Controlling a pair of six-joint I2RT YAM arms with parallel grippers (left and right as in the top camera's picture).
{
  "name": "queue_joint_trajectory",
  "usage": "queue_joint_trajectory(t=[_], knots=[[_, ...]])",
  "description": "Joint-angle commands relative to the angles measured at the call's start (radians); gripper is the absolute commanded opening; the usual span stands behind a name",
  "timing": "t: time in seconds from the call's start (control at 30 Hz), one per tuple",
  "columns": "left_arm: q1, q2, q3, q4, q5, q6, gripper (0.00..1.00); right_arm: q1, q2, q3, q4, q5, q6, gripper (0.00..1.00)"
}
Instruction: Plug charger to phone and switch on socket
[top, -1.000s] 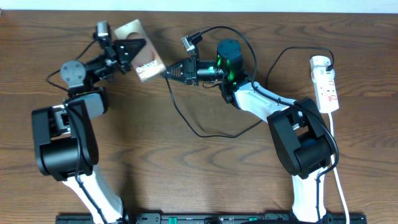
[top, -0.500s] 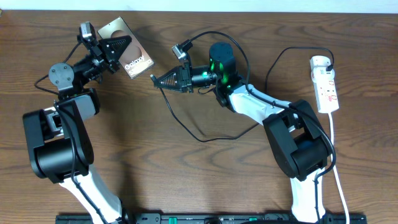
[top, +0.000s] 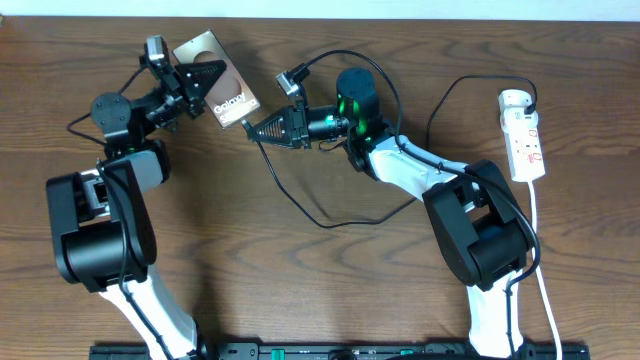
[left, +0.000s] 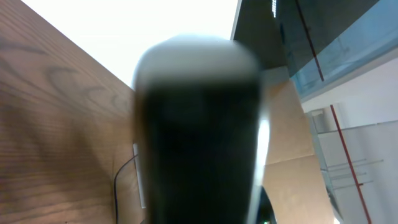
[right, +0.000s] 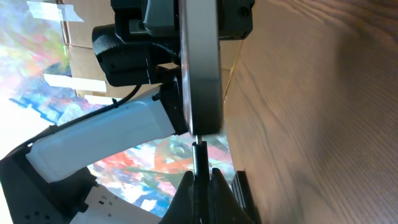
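Observation:
The bronze-brown phone (top: 232, 100) with "Galaxy" lettering is lifted at the back left, and my left gripper (top: 205, 78) is shut on it. In the left wrist view the phone (left: 199, 130) is a dark blur filling the middle. My right gripper (top: 251, 128) is shut on the black plug tip of the charger (right: 199, 154). That tip reaches the lower end of the edge-on phone (right: 200, 74); I cannot tell whether it is seated. The black cable (top: 325, 222) loops back to the white adapter (top: 514, 99) in the socket strip (top: 527, 145).
The socket strip's white cord (top: 540, 260) runs down the right side past the right arm's base. The black cable lies slack across the middle of the wooden table (top: 300, 290). Both arm bases stand at the front.
The left gripper drew the phone back to the left, then brought it right again, close to the plug tip. The right gripper moved left a second ago and has since held still.

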Motion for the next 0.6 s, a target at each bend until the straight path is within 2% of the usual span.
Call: queue_joint_trajectory(t=[0.0,0.57], knots=[[-0.003,-0.019,0.0,0.01,-0.006,0.025,0.07,0.003,0.002,0.013,0.003,-0.01,-0.016,0.01],[-0.001,-0.019,0.0,0.01,0.013,0.024,0.07,-0.017,0.002,0.013,0.003,-0.009,-0.019,0.01]])
